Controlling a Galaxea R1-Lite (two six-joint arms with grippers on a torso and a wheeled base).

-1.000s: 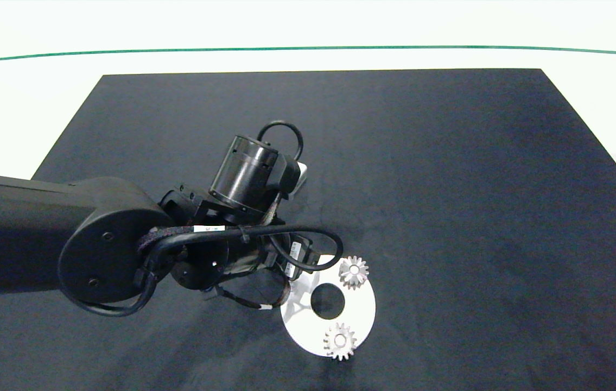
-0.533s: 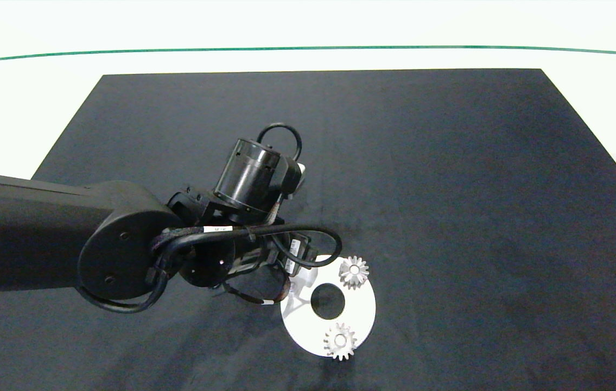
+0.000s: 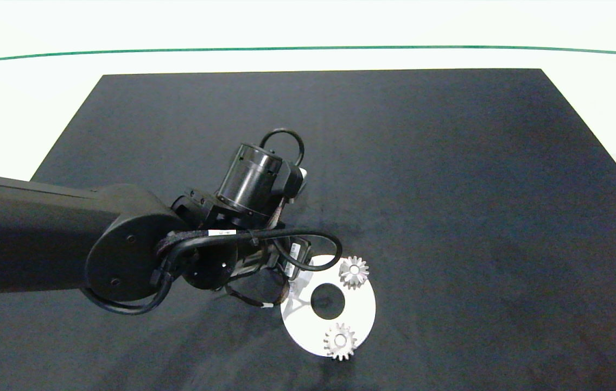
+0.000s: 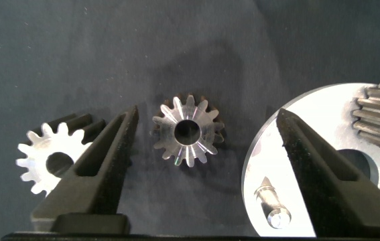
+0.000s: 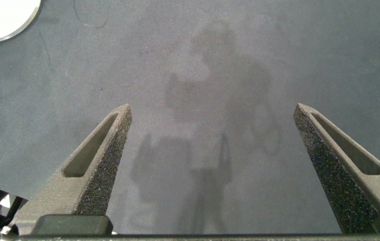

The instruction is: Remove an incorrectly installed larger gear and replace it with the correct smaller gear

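Silver smaller gear (image 4: pixel 188 130) lies between the wide-open, empty left hand (image 4: pixel 203 137) — arm-hidden from overhead.

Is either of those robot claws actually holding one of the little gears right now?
No, neither. The left gripper hangs open over the smaller gear, fingers clear of it; the right gripper is open over bare mat.

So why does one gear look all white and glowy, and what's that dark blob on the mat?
In the left wrist view, light washes out the larger gear, while the smaller gear keeps its shiny streaks. In the right wrist view, the blob is a soft shadow on the black mat, between the open right gripper fingers.
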